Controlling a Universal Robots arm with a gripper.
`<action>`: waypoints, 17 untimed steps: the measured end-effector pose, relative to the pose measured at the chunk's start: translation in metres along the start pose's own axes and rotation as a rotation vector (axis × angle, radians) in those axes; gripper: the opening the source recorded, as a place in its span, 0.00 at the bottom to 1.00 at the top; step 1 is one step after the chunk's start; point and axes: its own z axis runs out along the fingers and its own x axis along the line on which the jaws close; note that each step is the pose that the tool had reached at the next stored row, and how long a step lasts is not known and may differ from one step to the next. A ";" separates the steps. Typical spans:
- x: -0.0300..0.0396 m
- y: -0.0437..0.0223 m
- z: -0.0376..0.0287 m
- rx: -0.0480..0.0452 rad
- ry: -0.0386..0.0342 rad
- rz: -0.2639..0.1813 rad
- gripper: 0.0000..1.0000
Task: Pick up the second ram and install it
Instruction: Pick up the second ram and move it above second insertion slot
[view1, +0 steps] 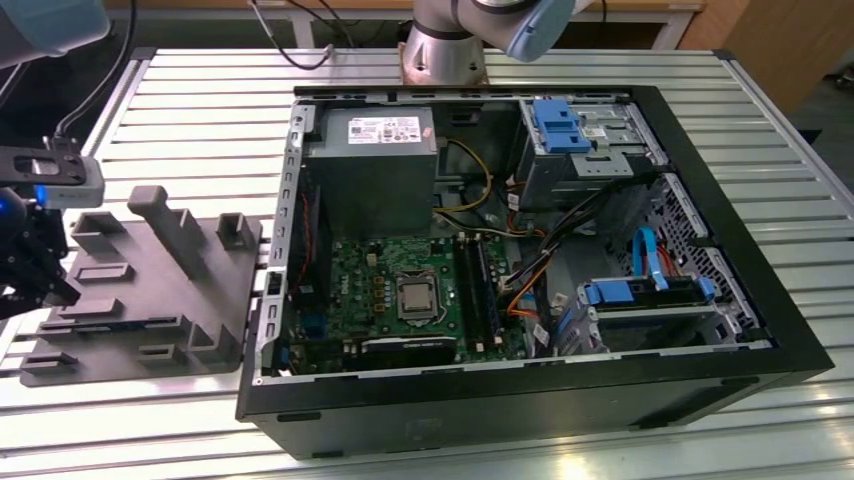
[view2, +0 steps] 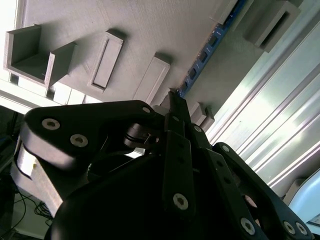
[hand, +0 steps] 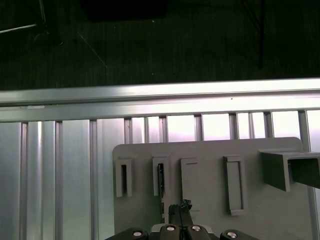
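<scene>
1. The hand (hand: 182, 206) hung low over the grey moulded tray (view1: 134, 290), at the edge of the tray nearest the exterior view's left.
2. In both wrist views its two dark fingers (view2: 176, 145) were pressed together at the tips, and nothing showed between them.
3. The second ram (view2: 202, 57) stood on edge in one of the tray's narrow raised slots. It was a thin, dark stick with a bluish edge and a row of small chips.
4. In the first wrist view the stick appeared as a slim dark line (hand: 161, 182) in the second slot, just beside the fingertips rather than between them. Whether it touched them could not be told.
5. The tray lay flat on the slatted metal worktop (view1: 200, 110), with several upright posts rising from it.
6. The open computer case (view1: 534, 405) lay on its side just beside the tray, toward the exterior view's right.
7. Inside the case the green motherboard (view1: 380, 265) faced up, with long black sockets (view1: 474, 290) running beside the processor (view1: 416, 297).
8. A grey power supply (view1: 374, 165) sat beyond the board.
9. The arm's base (view1: 441, 50) stood at the far edge of the worktop, behind the case.
</scene>
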 end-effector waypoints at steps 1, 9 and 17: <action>0.0001 -0.0001 0.0002 0.0000 0.0000 0.000 0.11; 0.0008 -0.0006 0.0016 0.0000 0.0001 -0.001 0.11; 0.0016 -0.0012 0.0032 0.0000 0.0001 -0.003 0.11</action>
